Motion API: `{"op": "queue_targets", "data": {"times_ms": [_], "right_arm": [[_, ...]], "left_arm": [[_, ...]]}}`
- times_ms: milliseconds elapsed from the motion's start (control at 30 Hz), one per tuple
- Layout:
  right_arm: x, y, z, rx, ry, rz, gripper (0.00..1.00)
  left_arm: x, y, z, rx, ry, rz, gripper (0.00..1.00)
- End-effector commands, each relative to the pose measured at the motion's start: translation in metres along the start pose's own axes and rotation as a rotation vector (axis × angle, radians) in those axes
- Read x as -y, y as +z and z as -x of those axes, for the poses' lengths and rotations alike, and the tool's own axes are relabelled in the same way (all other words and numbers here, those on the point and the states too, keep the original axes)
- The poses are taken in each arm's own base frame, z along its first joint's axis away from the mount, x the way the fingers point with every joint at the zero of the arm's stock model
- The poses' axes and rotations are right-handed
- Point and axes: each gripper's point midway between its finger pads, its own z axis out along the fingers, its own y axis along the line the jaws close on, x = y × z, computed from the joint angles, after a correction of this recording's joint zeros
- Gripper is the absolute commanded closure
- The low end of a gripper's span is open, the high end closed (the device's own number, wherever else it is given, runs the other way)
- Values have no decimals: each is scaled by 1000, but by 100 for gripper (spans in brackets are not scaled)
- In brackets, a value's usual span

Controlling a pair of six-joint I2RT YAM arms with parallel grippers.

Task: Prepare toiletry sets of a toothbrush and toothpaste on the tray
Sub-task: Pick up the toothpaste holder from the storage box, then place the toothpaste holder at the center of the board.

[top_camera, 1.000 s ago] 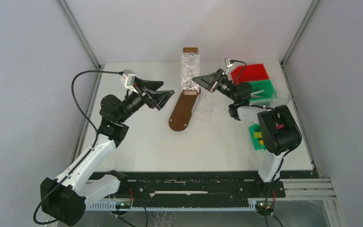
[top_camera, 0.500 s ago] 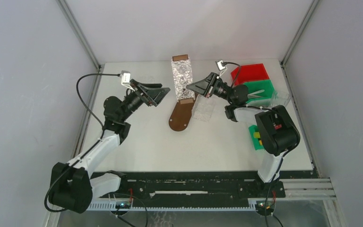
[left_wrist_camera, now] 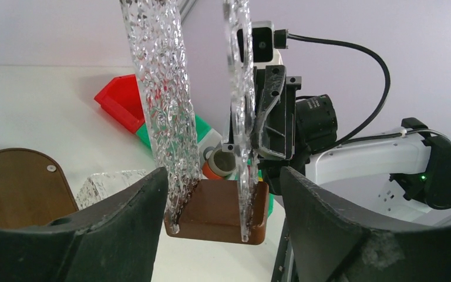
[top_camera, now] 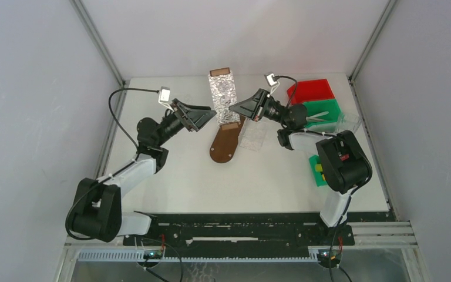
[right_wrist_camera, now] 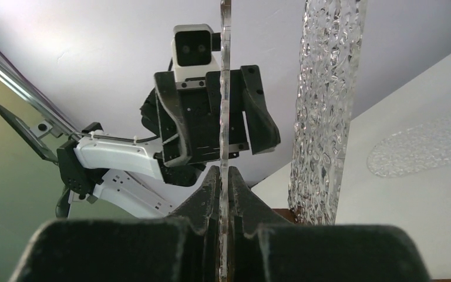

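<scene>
**Tray Held Up Between Both Arms**

We see the tray [top_camera: 223, 97] [left_wrist_camera: 214, 211], a wooden base with two clear rippled walls, held off the table [top_camera: 182, 182] at 12 o'clock. The right gripper [top_camera: 233, 110] [right_wrist_camera: 225, 173] pinches the thin edge of one clear wall. The left gripper [top_camera: 210, 117] [left_wrist_camera: 223, 176] stands wide, fingers short of the wooden base. A wooden board [top_camera: 223, 147] lies at the tray's 6 o'clock. A red bin [top_camera: 311, 90] and a green bin [top_camera: 324, 110] sit at 2 o'clock. We cannot make out the toothpaste.
</scene>
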Motion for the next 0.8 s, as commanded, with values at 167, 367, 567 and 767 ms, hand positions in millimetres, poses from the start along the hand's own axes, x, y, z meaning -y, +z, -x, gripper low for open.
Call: {"op": "queue_targets", "data": {"times_ms": [167,367,567,767], "right_arm": [[-24,11,16,36,-93,95,100],[-23,12,14,30,-89,97,100],[-25,13,13,22,-92,105,100],[-26,15,12,16,-91,110,100]], "left_arm": [[22,8,7,8,-23,-149,36],[23,12,3,-12,-31,-162,43],[18,14,-3,-29,-47,-157,48],[20,17,-8,-58,-48,-177,64]]}}
